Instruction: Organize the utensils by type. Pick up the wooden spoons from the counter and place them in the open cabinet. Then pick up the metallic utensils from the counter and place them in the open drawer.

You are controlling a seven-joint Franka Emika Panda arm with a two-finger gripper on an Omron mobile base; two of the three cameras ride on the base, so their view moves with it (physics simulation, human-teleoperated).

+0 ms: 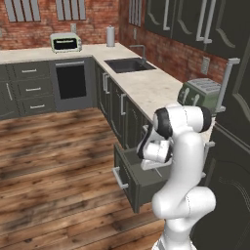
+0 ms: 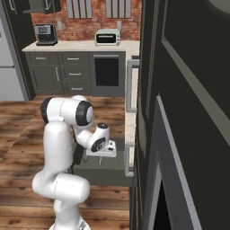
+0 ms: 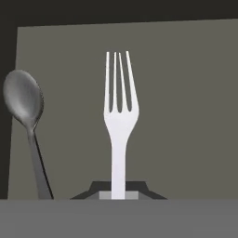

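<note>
Over the grey floor of the open drawer point(image 3: 186, 116), seen from the hand view, a thin white fork point(image 3: 120, 116) stands tines-up in the middle of the picture, its handle running down into the tool point(image 3: 119, 193), which is clenched on the handle's end. Just to the fork's left, apart from it, lies a dark-grey metal spoon point(image 3: 23, 107) on the drawer floor beside the dark left wall, its oval bowl toward the top of the picture and its thin handle slanting down. From the left base view, the white arm point(image 1: 183, 161) bends down so that its hand sits over the pulled-out dark grey drawer point(image 1: 128, 178) with its silver bar handle, below the beige speckled surface point(image 1: 146, 88). On that surface sit a green toaster point(image 1: 199, 93) near the arm, a sunken sink point(image 1: 128, 64) farther along, and a pale toaster oven point(image 1: 66, 42) against the red brick wall. From the right base view, the hand point(image 2: 101, 146) hangs over the same drawer point(image 2: 101, 173), beside a tall dark cabinet door point(image 2: 188, 112).
</note>
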